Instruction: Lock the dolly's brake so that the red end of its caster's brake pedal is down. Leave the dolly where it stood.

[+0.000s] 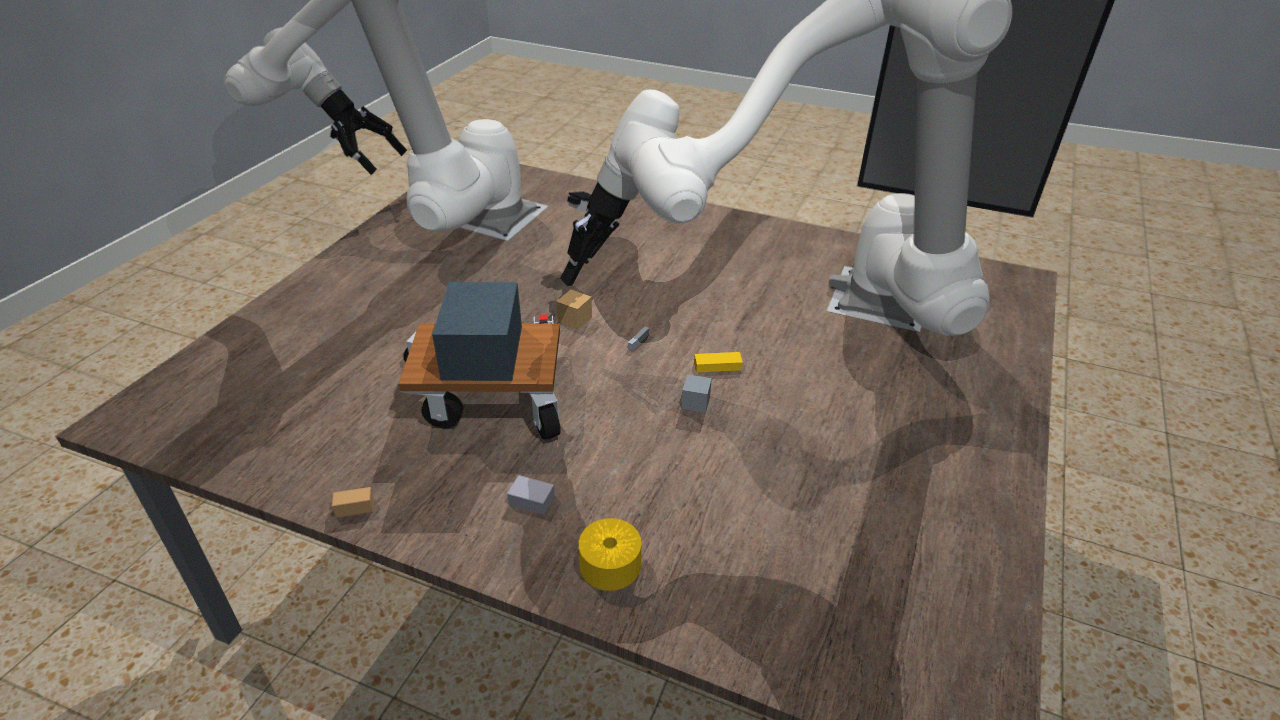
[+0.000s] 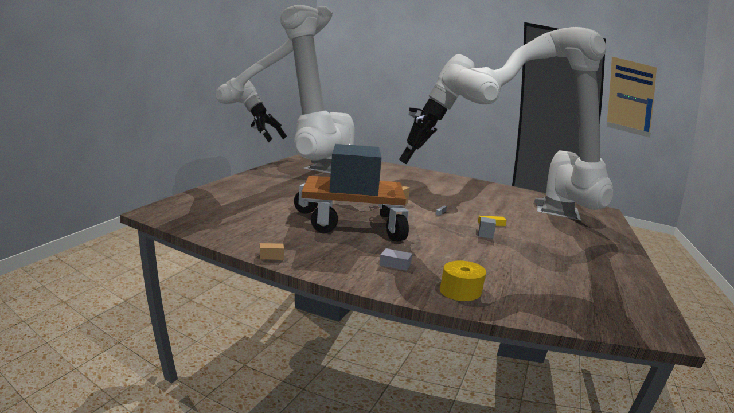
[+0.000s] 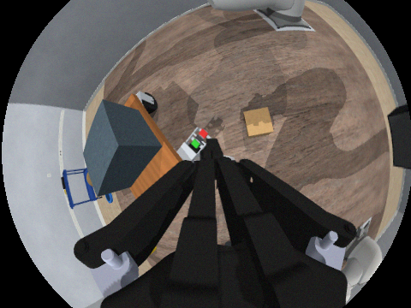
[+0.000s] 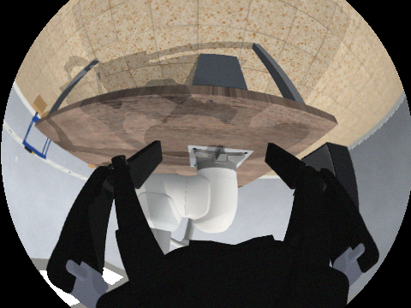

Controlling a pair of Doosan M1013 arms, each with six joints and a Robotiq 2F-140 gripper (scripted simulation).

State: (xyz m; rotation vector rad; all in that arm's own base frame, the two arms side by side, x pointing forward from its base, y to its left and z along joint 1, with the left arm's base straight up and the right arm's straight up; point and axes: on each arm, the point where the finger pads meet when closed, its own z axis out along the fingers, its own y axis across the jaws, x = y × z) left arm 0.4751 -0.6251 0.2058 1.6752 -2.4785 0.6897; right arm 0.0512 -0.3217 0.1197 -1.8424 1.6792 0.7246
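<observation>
The dolly's orange deck (image 1: 539,358) (image 2: 316,189) (image 3: 156,173) stands on black wheels and carries a dark box (image 1: 477,331) (image 2: 355,170) (image 3: 122,147). The brake pedal's red end (image 1: 543,317) (image 3: 203,133) points away from the deck; its green end (image 3: 195,144) is nearer the deck. The pedal's tilt is hard to tell. My left gripper (image 1: 569,280) (image 2: 405,161) (image 3: 211,147) is shut and empty, above and beside the pedal, its tips over the table side. My right gripper (image 1: 387,162) (image 2: 276,139) (image 4: 215,151) is open and empty, far from the dolly.
A tan block (image 1: 574,308) (image 3: 259,121) lies close beside the pedal. A small grey bar (image 1: 638,338) (image 2: 441,210), a yellow bar (image 1: 718,362) and a grey block (image 1: 696,393) lie to the right. A yellow cylinder (image 1: 609,555) (image 2: 463,280) stands near the front edge.
</observation>
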